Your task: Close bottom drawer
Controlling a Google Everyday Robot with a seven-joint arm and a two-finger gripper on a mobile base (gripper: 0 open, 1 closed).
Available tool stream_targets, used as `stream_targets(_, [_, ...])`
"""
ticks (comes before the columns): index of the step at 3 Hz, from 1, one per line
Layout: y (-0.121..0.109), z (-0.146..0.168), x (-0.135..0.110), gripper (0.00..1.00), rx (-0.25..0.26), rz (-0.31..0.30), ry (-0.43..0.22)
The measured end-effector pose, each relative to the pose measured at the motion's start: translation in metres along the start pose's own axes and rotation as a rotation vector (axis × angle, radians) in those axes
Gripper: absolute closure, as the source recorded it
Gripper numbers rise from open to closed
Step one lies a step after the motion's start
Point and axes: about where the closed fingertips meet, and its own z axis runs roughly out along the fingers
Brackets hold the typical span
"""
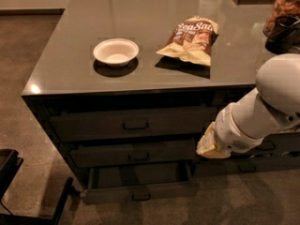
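Bowl [116, 52] L of chip bag [190, 40] on counter [65, 74]; end effector [211, 147] above-R of pulled-out bottom drawer [140, 193].

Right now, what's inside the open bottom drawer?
The bottom drawer shows only a bare dark floor; its back part is hidden under the drawer above. The gripper hangs near its right end.

Dim warm overhead light; glare spots on the worktop [84, 22], short shadows under bowl [116, 51] and bag [190, 39]. The claw [209, 146], lower right before the drawers [136, 124], catches pale light.
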Motion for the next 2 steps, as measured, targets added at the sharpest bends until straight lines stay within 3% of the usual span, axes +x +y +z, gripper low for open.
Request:
stream_targets(1, [0.012,0.032,0.013,1.00,-0.037,-0.014,0.014])
stream_targets(2, [0.039,0.100,0.040,1.00,-0.106,-0.021,-0.023])
